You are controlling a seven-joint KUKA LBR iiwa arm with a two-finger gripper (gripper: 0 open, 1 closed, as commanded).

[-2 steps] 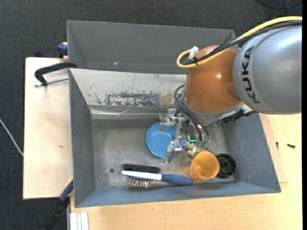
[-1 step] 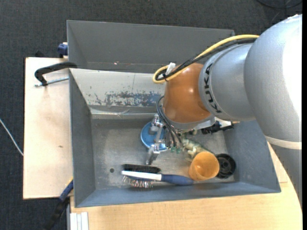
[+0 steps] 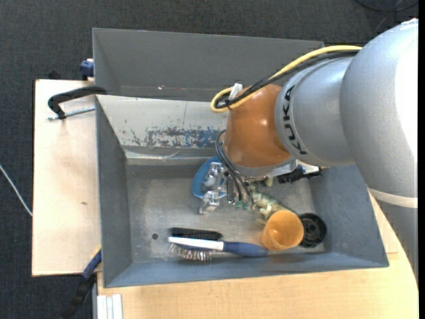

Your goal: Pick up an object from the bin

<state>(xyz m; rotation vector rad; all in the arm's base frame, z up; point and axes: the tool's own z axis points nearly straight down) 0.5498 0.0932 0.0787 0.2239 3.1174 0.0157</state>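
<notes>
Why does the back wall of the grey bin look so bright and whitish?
In the camera view, light from above glares off the sloped back wall of the bin, washing it pale. In the same view the floor around the gripper looks dimmer, probably because it is shaded by the big arm overhead.

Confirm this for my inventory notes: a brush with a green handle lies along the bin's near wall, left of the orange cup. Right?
Not quite: the camera view shows the brush has a blue handle, not green. The rest stands: it lies along the near wall of the bin, left of the orange cup.
</notes>
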